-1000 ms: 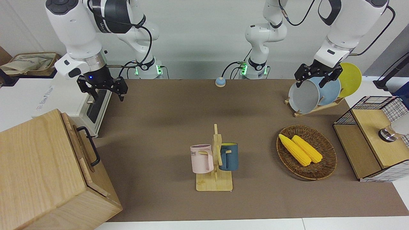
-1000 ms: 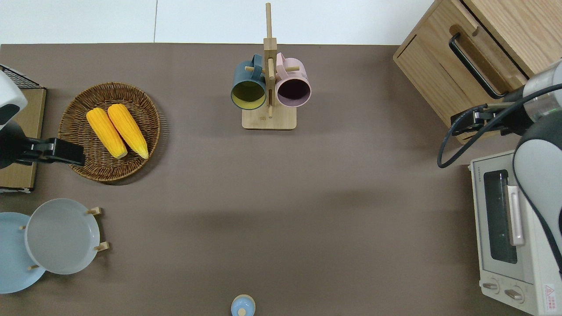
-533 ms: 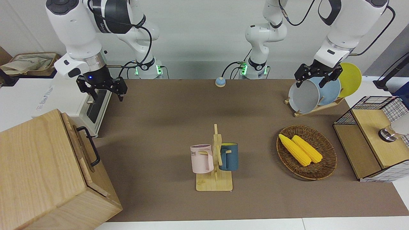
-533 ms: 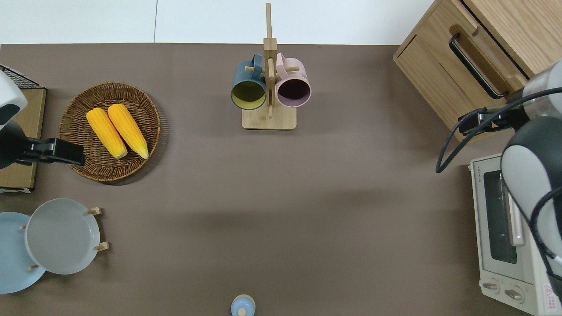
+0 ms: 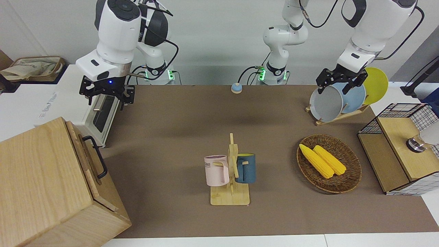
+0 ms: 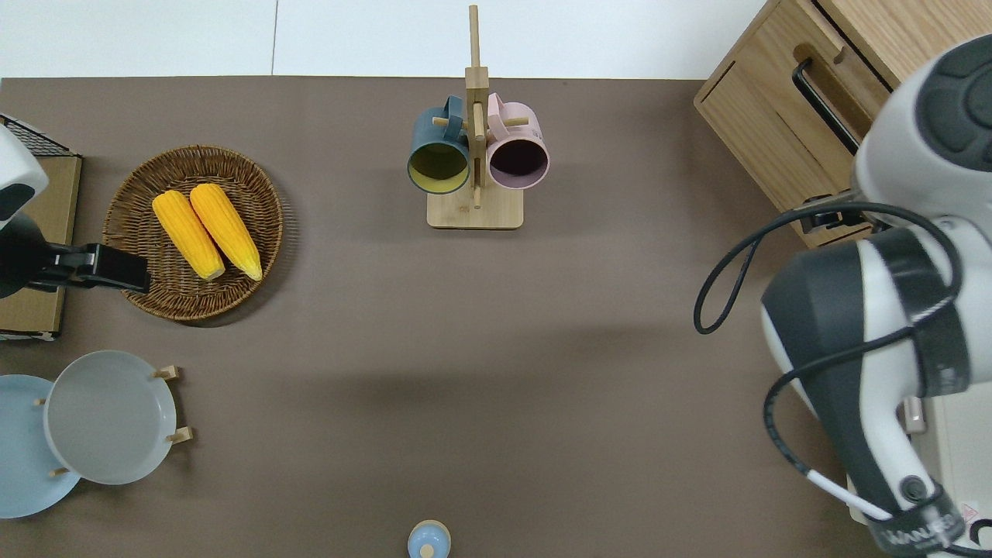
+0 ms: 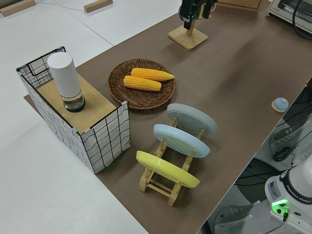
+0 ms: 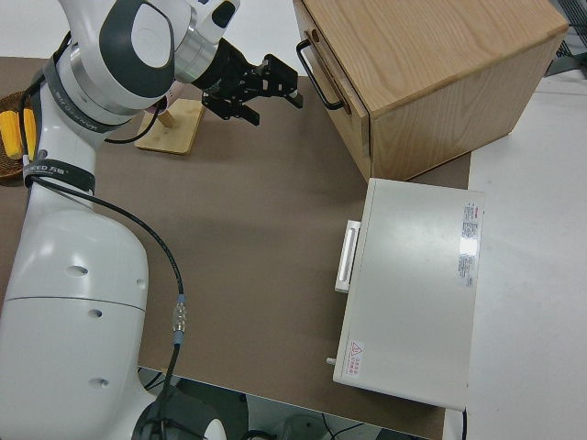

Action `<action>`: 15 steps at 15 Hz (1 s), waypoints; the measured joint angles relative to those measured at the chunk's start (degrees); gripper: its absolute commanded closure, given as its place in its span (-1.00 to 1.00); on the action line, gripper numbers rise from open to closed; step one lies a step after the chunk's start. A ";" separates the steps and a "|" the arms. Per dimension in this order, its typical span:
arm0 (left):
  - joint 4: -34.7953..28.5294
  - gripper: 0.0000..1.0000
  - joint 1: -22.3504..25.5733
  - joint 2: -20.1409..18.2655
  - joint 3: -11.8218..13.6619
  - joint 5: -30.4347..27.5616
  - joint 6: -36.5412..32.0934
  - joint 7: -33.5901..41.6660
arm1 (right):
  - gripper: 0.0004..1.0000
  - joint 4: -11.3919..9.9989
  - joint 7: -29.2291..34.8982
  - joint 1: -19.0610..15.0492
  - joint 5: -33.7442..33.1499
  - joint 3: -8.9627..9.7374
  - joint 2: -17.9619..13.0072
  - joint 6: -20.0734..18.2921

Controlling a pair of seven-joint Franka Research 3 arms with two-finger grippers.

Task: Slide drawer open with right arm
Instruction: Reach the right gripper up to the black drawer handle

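Observation:
The wooden cabinet [image 5: 44, 185] stands at the right arm's end of the table. Its drawer [image 5: 87, 161] with the black bar handle [image 5: 97, 157] looks shut. The handle also shows in the overhead view [image 6: 823, 105] and the right side view [image 8: 319, 75]. My right gripper [image 5: 105, 102] is open and empty in the air. It is over the table by the cabinet's corner nearest the robots, apart from the handle [image 8: 261, 94]. In the overhead view the arm hides most of the gripper [image 6: 825, 219]. The left arm is parked.
A white toaster oven [image 8: 413, 293] stands beside the cabinet, nearer to the robots. A mug rack [image 5: 230, 175] is mid-table. A basket of corn [image 5: 329, 163], a plate rack [image 5: 339, 99] and a wire-mesh box [image 5: 401, 147] are toward the left arm's end.
The right arm's upper links have swung over the toaster oven and the wrist has turned. The gripper stays near the cabinet's near corner. The drawer has not moved.

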 measured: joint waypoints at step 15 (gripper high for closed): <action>0.00 -0.99 0.00 0.00 0.00 0.00 0.00 0.00 | -0.97 -3.57 6.25 7.47 -36.45 0.06 9.87 9.06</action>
